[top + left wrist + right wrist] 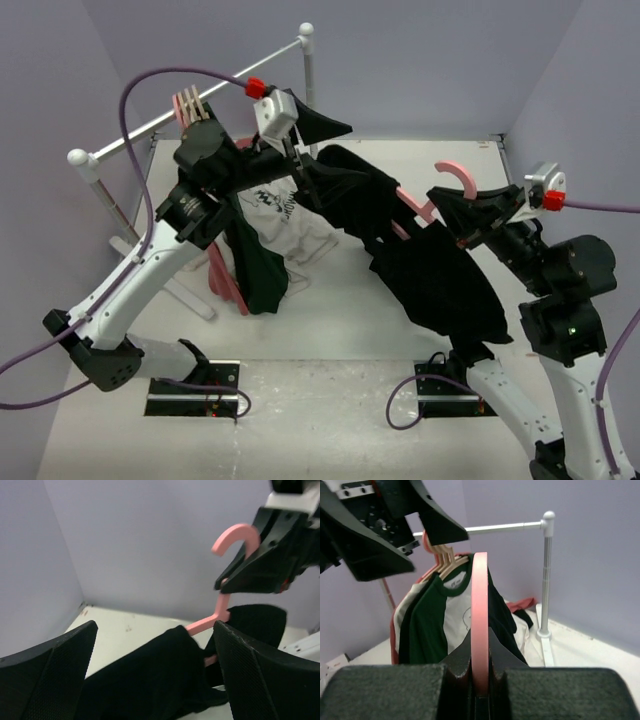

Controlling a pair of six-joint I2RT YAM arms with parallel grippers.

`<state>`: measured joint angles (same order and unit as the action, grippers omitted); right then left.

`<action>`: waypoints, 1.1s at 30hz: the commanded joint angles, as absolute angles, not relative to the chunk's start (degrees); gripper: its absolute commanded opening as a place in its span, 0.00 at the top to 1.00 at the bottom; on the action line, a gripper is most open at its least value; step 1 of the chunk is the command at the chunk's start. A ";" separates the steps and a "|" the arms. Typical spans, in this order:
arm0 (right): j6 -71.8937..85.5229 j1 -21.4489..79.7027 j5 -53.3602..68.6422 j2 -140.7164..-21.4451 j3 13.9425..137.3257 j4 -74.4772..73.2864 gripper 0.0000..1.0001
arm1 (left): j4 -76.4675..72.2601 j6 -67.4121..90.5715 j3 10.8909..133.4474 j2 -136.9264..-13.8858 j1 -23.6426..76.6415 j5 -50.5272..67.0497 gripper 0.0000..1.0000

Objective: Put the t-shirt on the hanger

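**Pink hanger clamped by the right arm, black shirt draped over it**

Top view: The right gripper (pixel 458 215) is clamping the hanger (pixel 418 206) at its neck and holding it above the table (pixel 340 330). The hook is pointing toward the far right. The t-shirt (pixel 430 275) is lying over the hanger's shoulders. Its length is running diagonally from the far left, beside the left gripper (pixel 312 150), down to the near right by the right arm. The left gripper is standing wide open with nothing pinched in it. At the far left, a white rack (pixel 190 105) is carrying beige hangers (pixel 188 100), with a green garment (pixel 256 268) and a white printed shirt (pixel 285 212) hanging below.

Left wrist view: The left gripper (pixel 155 630) is spreading its two fingers (pixel 50 680) far apart, framing the t-shirt (pixel 150 675) between them. The hanger (pixel 221 607) is rising upright out of the cloth with its hook curling to the left, and the right gripper (pixel 260 567) is squeezing it just below the hook.

Right wrist view: The right gripper (pixel 480 692) is shutting narrowly on the hanger (pixel 480 615), which is showing edge-on as an upright pink strip. The left gripper (pixel 395 530) is hanging open at the upper left. Behind, the rack (pixel 545 580) is holding the beige hangers (pixel 447 560), the green garment (pixel 426 627) and the white printed shirt (pixel 456 617).
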<state>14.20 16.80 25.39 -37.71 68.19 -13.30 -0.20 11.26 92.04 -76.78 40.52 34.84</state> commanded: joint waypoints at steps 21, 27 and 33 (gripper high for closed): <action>13.98 19.86 14.71 -51.74 93.00 -25.06 1.00 | -1.40 20.34 85.16 -75.85 47.83 -1.68 0.00; 14.32 19.86 14.60 -50.80 97.90 -31.45 1.00 | -2.34 18.02 83.07 -78.48 39.27 6.23 0.00; 14.25 19.86 15.29 -50.35 101.53 -35.72 1.00 | -6.73 11.98 80.65 -81.11 32.47 28.05 0.22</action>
